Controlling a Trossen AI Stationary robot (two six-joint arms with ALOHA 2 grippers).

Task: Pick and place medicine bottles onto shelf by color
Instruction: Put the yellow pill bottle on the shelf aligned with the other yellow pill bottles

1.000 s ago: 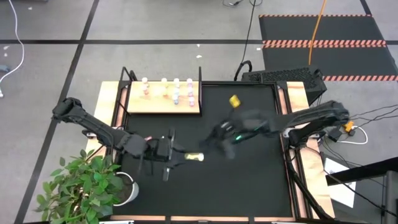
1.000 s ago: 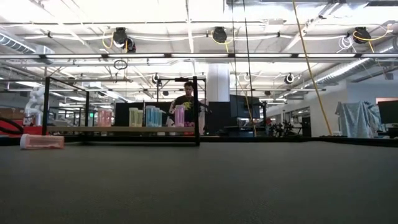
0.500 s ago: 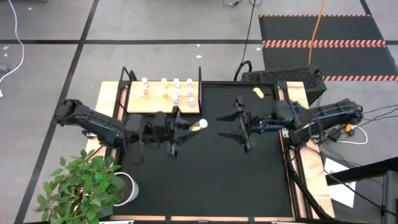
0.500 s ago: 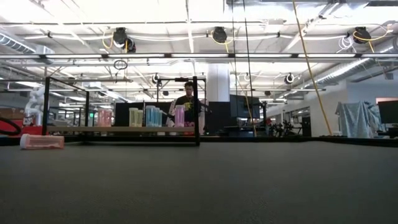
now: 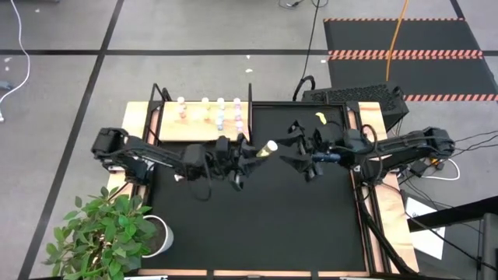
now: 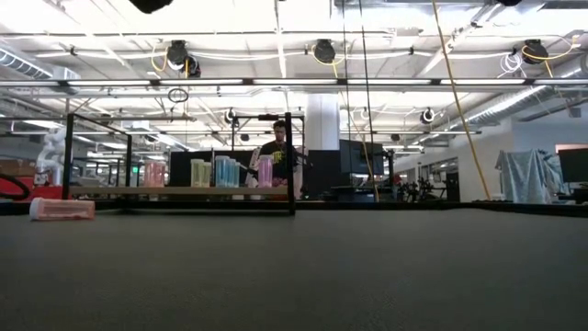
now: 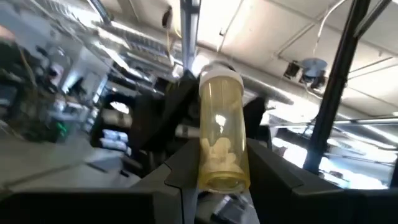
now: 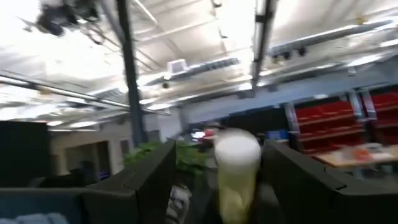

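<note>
Carrying a yellow bottle (image 5: 267, 147) by its base, the left gripper (image 5: 250, 149) has swung from the near-left mat up to mid-table, fingers (image 7: 186, 168) closed on the bottle, white cap toward the right gripper (image 5: 289, 145). That one has pulled back toward the right, fingers spread, nothing held; the bottle stands between them but untouched. Looks like a handover setting up. Shelf (image 5: 204, 124) sits far left, pink and blue bottles (image 5: 220, 117) already on it. One pink bottle (image 6: 62, 210) lies on the mat.

High view: straight down over the bench (image 5: 257, 225). Low view: level across it. Both share the shelf (image 5: 204, 128).
</note>
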